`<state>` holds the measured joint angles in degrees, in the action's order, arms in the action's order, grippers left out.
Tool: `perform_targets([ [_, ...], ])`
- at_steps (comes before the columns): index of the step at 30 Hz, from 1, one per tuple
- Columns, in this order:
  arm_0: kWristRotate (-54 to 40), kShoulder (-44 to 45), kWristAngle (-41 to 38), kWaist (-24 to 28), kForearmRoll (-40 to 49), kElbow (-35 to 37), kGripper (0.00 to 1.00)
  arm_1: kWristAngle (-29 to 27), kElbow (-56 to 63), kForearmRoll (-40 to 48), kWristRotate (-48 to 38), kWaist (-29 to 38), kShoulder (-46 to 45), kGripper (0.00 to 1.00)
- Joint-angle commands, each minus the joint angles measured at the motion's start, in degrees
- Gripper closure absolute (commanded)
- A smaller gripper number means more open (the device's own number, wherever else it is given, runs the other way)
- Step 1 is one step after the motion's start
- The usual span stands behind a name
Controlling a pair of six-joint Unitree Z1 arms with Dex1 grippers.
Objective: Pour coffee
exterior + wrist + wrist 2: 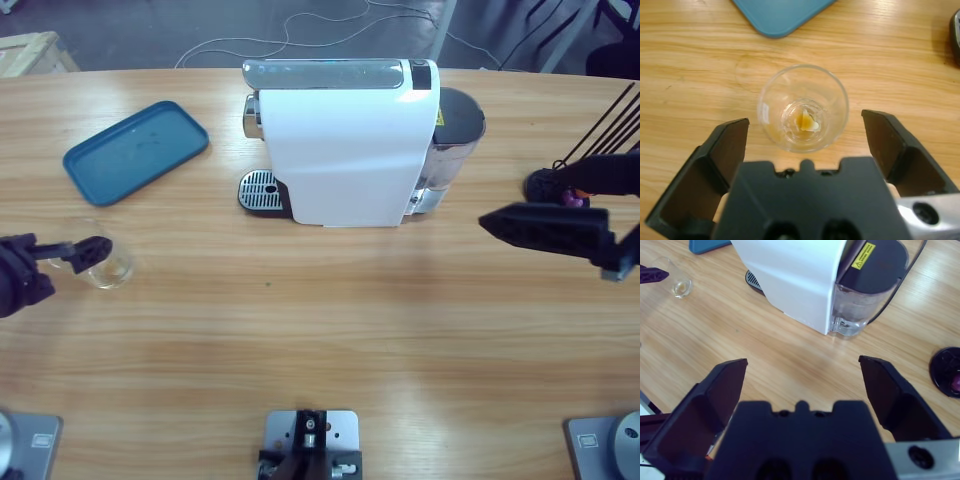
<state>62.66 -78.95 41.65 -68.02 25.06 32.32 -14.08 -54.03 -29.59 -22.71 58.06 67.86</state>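
Now | left tool released beside round clear glass, thin coffee | right tool released

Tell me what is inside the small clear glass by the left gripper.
The glass holds only a small trace of brown coffee at its bottom, seen in the left wrist view. The left gripper has open jaws beside it, and nothing covers the glass's mouth.

Bright, even light from overhead; soft shadows under the white coffee machine, pale glare along its top, grippers' bodies blurred close up
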Motion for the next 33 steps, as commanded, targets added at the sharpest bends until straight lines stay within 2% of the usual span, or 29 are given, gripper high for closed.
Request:
perform_targets([
  [1, 0.62, -5.07, 0.83, -1.15, -2.17, -1.99, 0.08, -0.58, 2.0, -2.1, -0.85, 0.74, -2.38, 0.0],
  [8, 0.57, -7.76, 1.34, -0.66, -3.12, -1.77, 0.142, -0.51, 2.62, -5.14, -0.94, 0.74, -5.03, 0.0],
  [10, 0.62, -8.15, 2.03, -0.3, -3.17, -1.73, 0.132, -0.51, 2.63, -5.39, -0.94, 0.74, -5.28, 0.0],
  [12, 0.55, -8.15, 2.63, -0.27, -3.17, -1.59, 0.03, -0.51, 2.79, -5.47, -0.94, 0.74, -5.33, 0.0],
  [13, 0.52, -8.15, 2.7, -0.27, -3.17, -1.55, 0.018, -0.51, 2.95, -5.47, -0.94, 0.74, -5.33, 0.0],
  [21, 0.01, -9.38, 2.82, -0.27, -3.17, -0.97, 0.059, -0.51, 4.04, -5.39, -0.94, 0.74, -5.63, 0.0],
  [22, 0.04, -9.84, 2.77, 0.03, -3.17, -0.94, 0.128, -0.51, 4.11, -5.39, -0.94, 0.74, -5.68, 0.0],
  [24, 0.03, -10.94, 1.92, 1.56, -3.12, -0.61, 0.192, -0.51, 4.3, -5.39, -0.94, 0.74, -5.86, 0.0],
  [27, -0.01, -10.96, 1.32, 3.72, -3.17, -0.66, 0.58, -0.51, 4.5, -5.39, -0.94, 0.74, -6.28, 0.0],
  [31, -0.26, -10.68, 1.32, 4.21, -3.17, -0.66, 0.99, -0.51, 4.85, -5.4, -0.94, 0.74, -6.86, 0.0],
  [33, -1.01, -9.94, 1.48, 4.21, -3.31, -0.73, 1.0, -0.6, 4.9, -5.39, -1.02, 0.74, -6.84, 0.0],
])
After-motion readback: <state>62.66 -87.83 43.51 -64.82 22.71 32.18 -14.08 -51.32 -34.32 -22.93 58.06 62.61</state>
